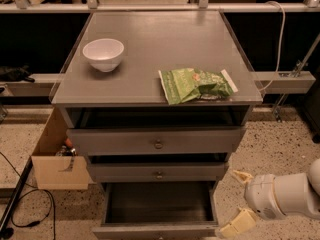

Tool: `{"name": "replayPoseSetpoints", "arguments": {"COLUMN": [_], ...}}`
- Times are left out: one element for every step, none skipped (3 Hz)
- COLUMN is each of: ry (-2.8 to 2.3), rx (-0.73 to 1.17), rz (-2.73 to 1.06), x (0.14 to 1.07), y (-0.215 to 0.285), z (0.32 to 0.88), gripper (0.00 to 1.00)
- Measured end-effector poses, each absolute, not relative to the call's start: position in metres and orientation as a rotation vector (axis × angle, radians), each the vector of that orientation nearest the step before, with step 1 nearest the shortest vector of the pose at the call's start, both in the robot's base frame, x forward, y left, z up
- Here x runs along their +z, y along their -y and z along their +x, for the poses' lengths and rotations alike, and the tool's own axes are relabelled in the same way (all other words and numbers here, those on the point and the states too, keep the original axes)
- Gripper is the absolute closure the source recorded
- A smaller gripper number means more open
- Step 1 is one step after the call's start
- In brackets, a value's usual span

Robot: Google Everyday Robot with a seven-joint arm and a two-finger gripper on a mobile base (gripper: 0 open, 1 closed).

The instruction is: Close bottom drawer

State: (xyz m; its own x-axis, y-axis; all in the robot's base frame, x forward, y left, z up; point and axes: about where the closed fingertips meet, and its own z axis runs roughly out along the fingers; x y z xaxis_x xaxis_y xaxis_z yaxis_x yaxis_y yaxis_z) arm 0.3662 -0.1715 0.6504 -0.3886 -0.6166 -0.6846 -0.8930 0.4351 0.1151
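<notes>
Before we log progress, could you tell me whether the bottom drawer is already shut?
No, the bottom drawer stands pulled out, its dark interior exposed, and the gripper hangs open just to the right of it.

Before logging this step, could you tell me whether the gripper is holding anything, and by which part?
Nothing: the gripper is open and empty, beside the front of the bottom drawer.

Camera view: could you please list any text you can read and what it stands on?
Green snack bag: printing too blurred to read.
Cardboard box: no readable text.
End effector, right of the open bottom drawer: no markings.
</notes>
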Motion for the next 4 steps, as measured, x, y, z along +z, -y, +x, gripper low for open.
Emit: {"name": "replayPoseSetpoints", "arguments": {"ry": [-2.132, -2.202, -2.252, -2.256], "rx": [0.647, 0.679, 0.700, 0.744], "rz": [-1.265, -1.216, -1.191, -1.187], "x": [0.650, 0.614, 0.568, 0.518], "y": [0.171, 0.169, 0.171, 0.179], "z": [0.366, 0.369, 0.371, 0.378], "gripper": [0.00, 0.00, 0.00, 0.00]}}
